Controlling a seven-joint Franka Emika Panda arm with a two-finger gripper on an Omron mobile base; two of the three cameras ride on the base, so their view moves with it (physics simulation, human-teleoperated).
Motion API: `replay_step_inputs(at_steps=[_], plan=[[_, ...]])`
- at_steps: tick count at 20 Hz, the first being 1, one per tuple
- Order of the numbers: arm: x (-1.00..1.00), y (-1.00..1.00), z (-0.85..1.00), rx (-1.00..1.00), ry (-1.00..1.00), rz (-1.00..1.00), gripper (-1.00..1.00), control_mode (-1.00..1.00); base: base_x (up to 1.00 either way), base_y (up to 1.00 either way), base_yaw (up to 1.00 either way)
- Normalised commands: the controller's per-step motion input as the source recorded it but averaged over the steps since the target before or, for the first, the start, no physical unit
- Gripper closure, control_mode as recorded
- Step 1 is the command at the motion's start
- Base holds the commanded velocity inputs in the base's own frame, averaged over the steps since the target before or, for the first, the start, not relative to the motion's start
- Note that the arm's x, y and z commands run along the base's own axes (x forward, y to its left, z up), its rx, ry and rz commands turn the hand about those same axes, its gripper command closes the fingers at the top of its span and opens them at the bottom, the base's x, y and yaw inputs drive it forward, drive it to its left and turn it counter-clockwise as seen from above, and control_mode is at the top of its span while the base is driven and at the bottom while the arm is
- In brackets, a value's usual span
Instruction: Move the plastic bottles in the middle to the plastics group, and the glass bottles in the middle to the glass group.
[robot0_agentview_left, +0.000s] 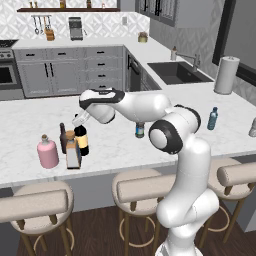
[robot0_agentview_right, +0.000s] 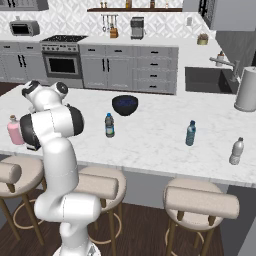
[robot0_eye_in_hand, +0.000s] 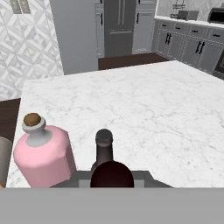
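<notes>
Gripper (robot0_agentview_left: 80, 121) clamped tight on the wine bottle (robot0_agentview_left: 81, 141). It's beside the brown bottle (robot0_agentview_left: 63, 137), pink bottle (robot0_agentview_left: 47, 152) left.

A white marble island counter (robot0_agentview_left: 150, 107) runs across the kitchen, padded bar stools (robot0_agentview_left: 137, 187) tucked beneath it over dark wood floor (robot0_agentview_left: 100, 227). Grey cabinets (robot0_agentview_left: 65, 70) line the patterned back wall, an oven (robot0_agentview_right: 62, 62) set among them, a black sink (robot0_agentview_left: 175, 72) at right.
</notes>
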Motion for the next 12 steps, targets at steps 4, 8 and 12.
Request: replay_step_inputs(at_steps=[4,8,12], plan=[[0.00,-0.01,0.00,0.00,0.00,0.00,-1.00,-1.00,0.00,0.00,0.00],[0.00,0.00,0.00,0.00,0.00,0.00,-1.00,-1.00,0.00,0.00,0.00],[0.00,0.00,0.00,0.00,0.00,0.00,-1.00,-1.00,0.00,0.00,0.00]])
